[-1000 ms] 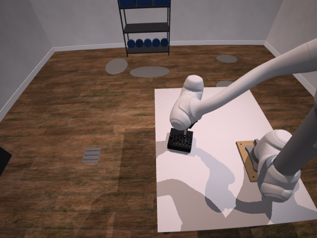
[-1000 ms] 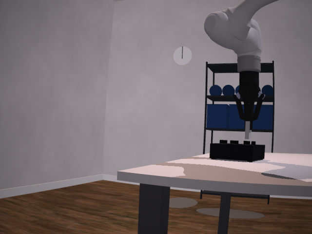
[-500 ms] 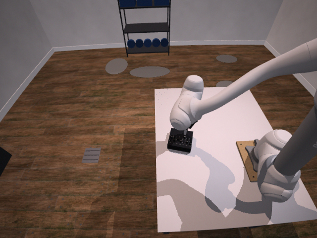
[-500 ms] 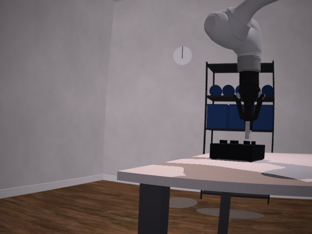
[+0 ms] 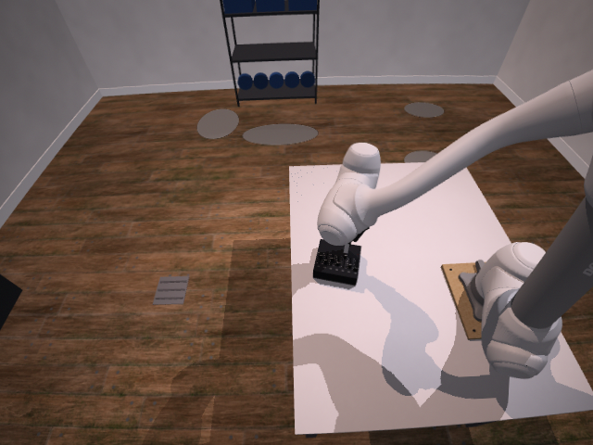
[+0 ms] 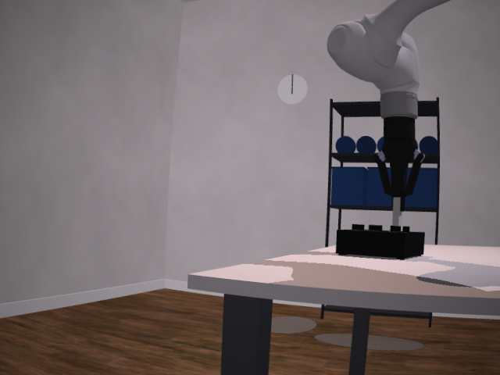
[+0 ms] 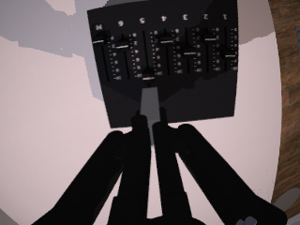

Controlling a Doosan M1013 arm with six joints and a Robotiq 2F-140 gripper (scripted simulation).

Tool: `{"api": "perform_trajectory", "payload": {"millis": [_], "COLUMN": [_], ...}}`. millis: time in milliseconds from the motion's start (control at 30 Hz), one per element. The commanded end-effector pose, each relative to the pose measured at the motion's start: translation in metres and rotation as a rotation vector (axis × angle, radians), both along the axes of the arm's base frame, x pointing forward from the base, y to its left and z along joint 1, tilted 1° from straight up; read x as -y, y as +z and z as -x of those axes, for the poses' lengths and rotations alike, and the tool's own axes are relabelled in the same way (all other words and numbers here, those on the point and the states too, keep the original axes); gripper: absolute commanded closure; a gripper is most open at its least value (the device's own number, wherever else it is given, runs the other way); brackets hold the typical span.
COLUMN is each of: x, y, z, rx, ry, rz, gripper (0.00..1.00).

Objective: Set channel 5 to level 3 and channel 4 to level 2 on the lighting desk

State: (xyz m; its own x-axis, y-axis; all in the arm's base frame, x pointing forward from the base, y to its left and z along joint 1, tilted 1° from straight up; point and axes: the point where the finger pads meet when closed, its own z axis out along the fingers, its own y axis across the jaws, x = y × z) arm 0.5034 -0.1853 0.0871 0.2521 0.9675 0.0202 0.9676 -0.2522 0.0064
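The lighting desk [image 7: 164,63] sits on the tabletop [image 5: 431,230] near its 9 o'clock edge in the top view, directly beneath the wrist. The jaws are clenched on nothing, forming a single narrow tip [image 7: 149,101] suited to pushing one fader cap rather than grasping it. That tip rests just at the 6 o'clock side of a fader cap [image 7: 148,77] in the third slot from the left. Channel numerals run along the desk's 12 o'clock edge, appearing upside down but legible.
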Motion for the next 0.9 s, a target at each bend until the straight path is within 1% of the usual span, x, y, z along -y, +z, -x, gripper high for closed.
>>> {"api": "perform_trajectory", "payload": {"millis": [0,300,867], "x": [-0.0001,-0.0001,-0.0001], "y": [-0.0012,-0.0047,-0.005], "z": [0.0,-0.0001,-0.0001], "rx": [0.0,0.0,0.0], "ry": [0.0,0.0,0.0], "rz": [0.0,0.0,0.0], "gripper": [0.9,0.9,0.9]}}
